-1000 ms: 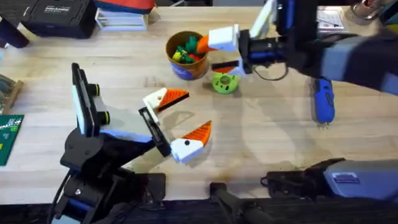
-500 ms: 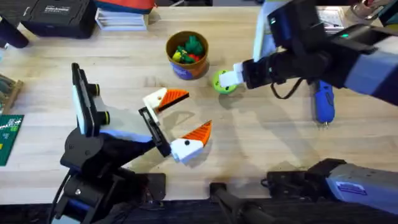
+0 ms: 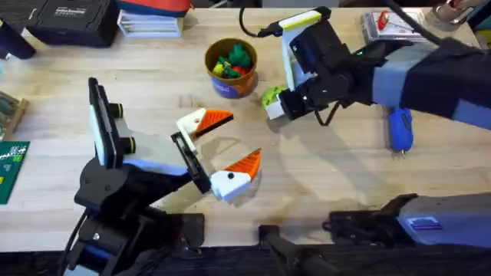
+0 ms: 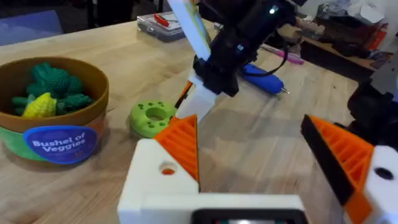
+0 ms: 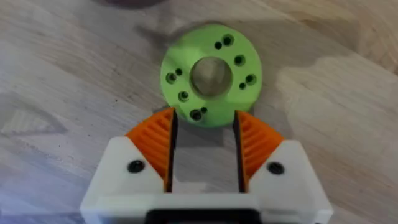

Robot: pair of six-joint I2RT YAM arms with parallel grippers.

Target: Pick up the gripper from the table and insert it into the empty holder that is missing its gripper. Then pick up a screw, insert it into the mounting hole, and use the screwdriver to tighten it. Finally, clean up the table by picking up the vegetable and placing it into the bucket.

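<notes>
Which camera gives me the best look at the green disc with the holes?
The right wrist view: the green disc lies flat, its centre hole and small holes plain. In the overhead view the right hand covers much of it; the left wrist view shows it low and side-on.

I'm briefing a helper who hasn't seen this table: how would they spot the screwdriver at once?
Start at the orange-walled bucket of toy vegetables near the table's far edge, then look across toward the right side, past the green disc. The screwdriver lies flat on bare wood: the one thick bright-blue handle with a thin metal tip.
</notes>
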